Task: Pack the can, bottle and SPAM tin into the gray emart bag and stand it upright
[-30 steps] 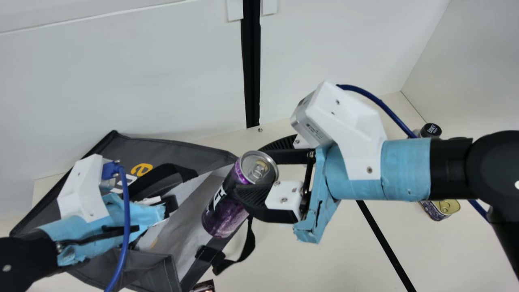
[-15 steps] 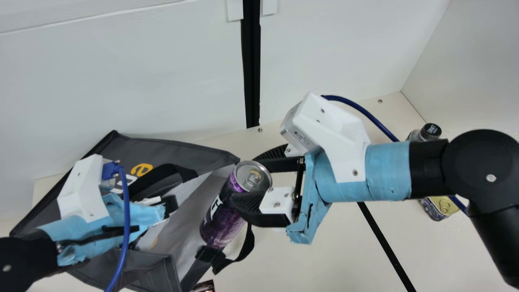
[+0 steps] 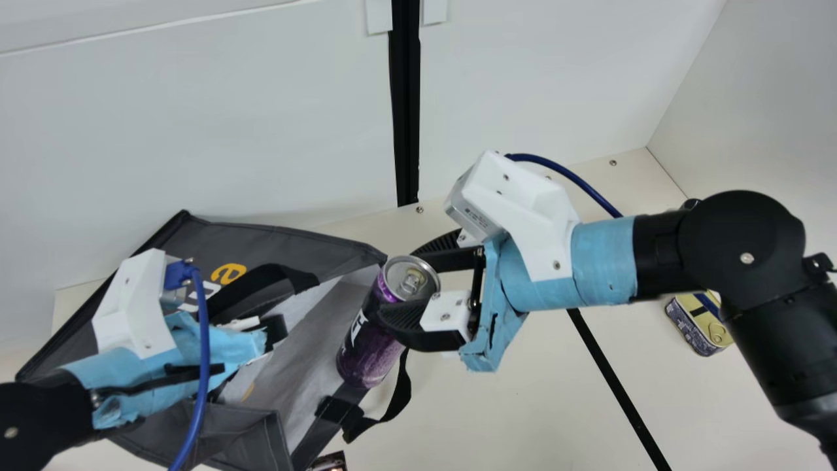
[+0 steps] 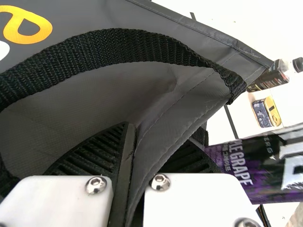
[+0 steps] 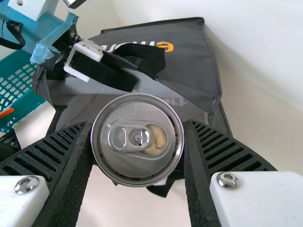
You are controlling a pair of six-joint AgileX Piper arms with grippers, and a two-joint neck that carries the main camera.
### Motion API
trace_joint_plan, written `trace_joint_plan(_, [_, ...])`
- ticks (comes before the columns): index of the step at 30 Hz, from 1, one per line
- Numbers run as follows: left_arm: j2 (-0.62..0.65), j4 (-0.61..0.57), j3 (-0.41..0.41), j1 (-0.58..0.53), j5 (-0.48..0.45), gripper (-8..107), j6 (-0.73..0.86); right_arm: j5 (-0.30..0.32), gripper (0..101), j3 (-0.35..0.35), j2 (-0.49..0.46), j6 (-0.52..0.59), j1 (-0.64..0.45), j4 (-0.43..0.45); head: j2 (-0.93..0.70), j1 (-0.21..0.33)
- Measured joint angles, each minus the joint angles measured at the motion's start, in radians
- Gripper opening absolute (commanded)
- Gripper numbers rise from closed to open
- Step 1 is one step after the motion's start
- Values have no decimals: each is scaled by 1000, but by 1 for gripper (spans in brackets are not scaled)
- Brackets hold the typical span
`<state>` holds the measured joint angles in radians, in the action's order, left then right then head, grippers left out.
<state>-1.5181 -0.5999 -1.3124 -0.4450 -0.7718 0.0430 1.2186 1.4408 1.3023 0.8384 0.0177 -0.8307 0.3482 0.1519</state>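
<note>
At the main view's left the gray emart bag [image 3: 281, 239] lies slanted, mouth toward the middle. My left gripper [image 3: 277, 329] is at its opening; in the left wrist view the gripper [image 4: 154, 137] pinches the bag's wall [image 4: 156, 113]. My right gripper [image 3: 401, 282] is shut on the purple can [image 3: 369, 350], held tilted over the bag's right edge. From the right wrist, the gripper [image 5: 138, 125] clasps the can's top [image 5: 137, 142]. The bottle [image 4: 270, 79] and SPAM tin [image 4: 266, 112] stand apart on the table, the bottle mostly behind my right arm in the main view.
A teal basket [image 5: 16, 87] shows beside the bag in the right wrist view. A small dark object [image 3: 330, 462] sits at the main view's bottom edge. White walls [image 3: 261, 131] rise behind the table, and a loose bag strap [image 3: 395, 399] hangs below the can.
My right arm has shifted left, its elbow most of all, and the can has dipped and risen slightly, ending a little more upright. My left arm and the bag have kept still.
</note>
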Motion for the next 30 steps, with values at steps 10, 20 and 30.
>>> trace_joint_plan(10, [0,0,0,0,0,-8,0,2,0,19,42,14,6,-21,-2,0])
trace_joint_plan(20, [0,0,0,0,0,-8,0,1,0,48,97,18,-21,-44,-2,0])
trace_joint_plan(30, [0,0,0,0,0,-8,0,0,0,64,140,19,-37,-56,-2,0])
